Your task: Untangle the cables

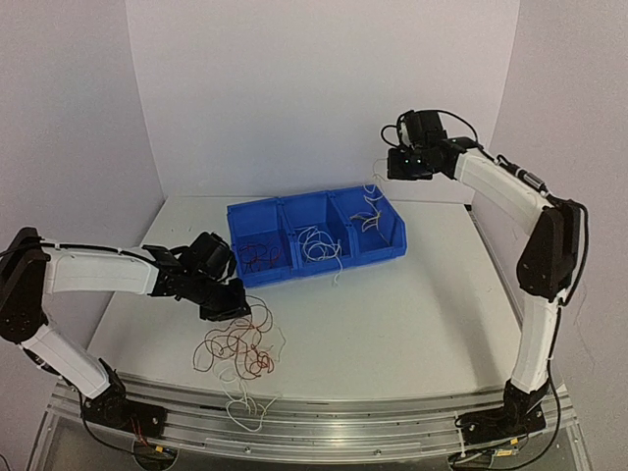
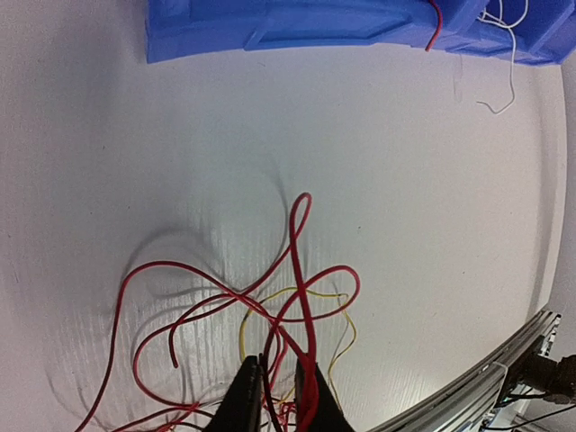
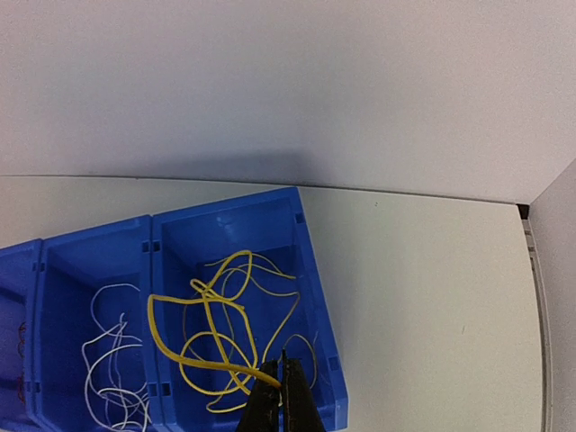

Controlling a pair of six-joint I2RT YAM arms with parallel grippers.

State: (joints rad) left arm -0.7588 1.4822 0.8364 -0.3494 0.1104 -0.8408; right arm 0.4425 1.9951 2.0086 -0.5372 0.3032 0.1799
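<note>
The left gripper (image 1: 234, 306) reaches low over the table (image 1: 422, 324), its tips at the upper edge of a loose tangle of red cables (image 1: 240, 343). A white cable (image 1: 245, 407) trails from the tangle toward the near rail. The left wrist view shows what the overhead one cannot. There the left gripper (image 2: 279, 362) has its jaws a crack apart, wider than one strand. Red cables (image 2: 301, 270) run into that gap, and a thin yellow strand (image 2: 270, 297) is looped among them. Whether any strand is pinched cannot be told.

Just beyond lies the blue bin (image 1: 324, 272), with dark red cables (image 1: 260, 255) in its left compartment, white cables (image 1: 319, 245) in the middle one and a yellow cable (image 1: 371, 221) in the right one. A white strand (image 2: 504, 90) hangs over the bin's front wall (image 2: 297, 27).

The right gripper (image 1: 392, 165) is raised high above the right compartment, with a fine strand dropping from it into the bin. Its own camera shows the right gripper (image 3: 281, 367) with jaws pressed together on the end of the yellow cable (image 3: 202, 315). The rest of that cable coils inside the bin (image 3: 319, 297).
</note>
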